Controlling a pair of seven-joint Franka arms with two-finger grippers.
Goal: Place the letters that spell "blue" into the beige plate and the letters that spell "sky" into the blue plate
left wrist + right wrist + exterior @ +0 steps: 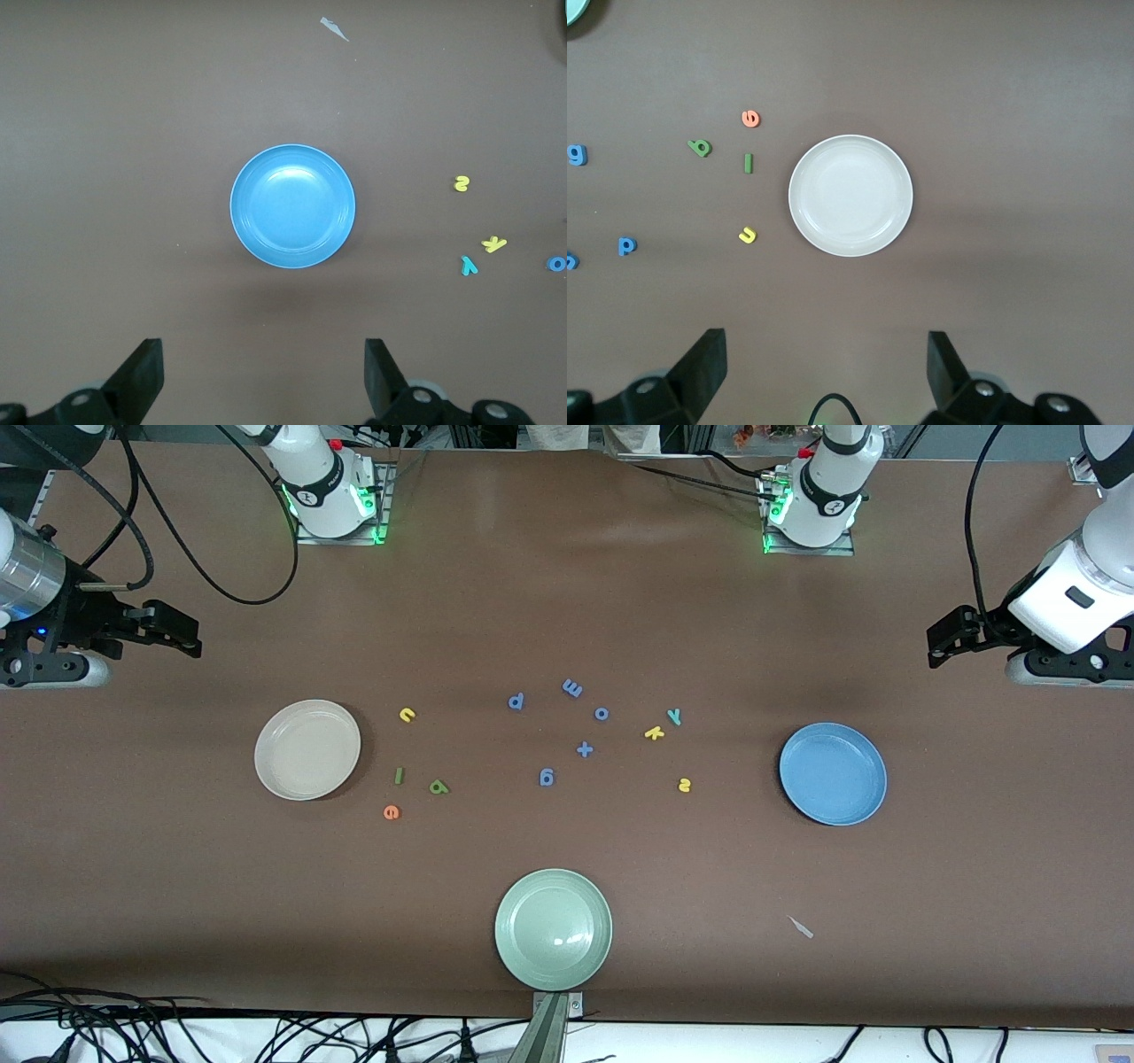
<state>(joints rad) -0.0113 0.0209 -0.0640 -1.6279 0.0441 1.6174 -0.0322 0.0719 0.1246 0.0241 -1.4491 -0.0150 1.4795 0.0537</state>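
The beige plate (pixel 307 749) (pixel 850 196) lies toward the right arm's end of the table. Beside it are the yellow u (pixel 407 714), dark green l (pixel 400 776), olive b (pixel 438 786) and orange e (pixel 392 812). The blue plate (pixel 833 773) (pixel 292 205) lies toward the left arm's end, with the yellow s (pixel 684 785), yellow k (pixel 654 732) and teal y (pixel 674 716) beside it. Both plates hold nothing. My right gripper (pixel 182 633) (pixel 826 363) hangs open over bare table at its end. My left gripper (pixel 941 642) (pixel 263 367) hangs open at the other end.
Several blue-purple letters (pixel 572 687) are scattered mid-table between the two letter groups. A pale green plate (pixel 554 929) sits near the front edge. A small pale scrap (pixel 801 927) lies nearer the front camera than the blue plate. Black cables (pixel 213 576) trail by the right arm's base.
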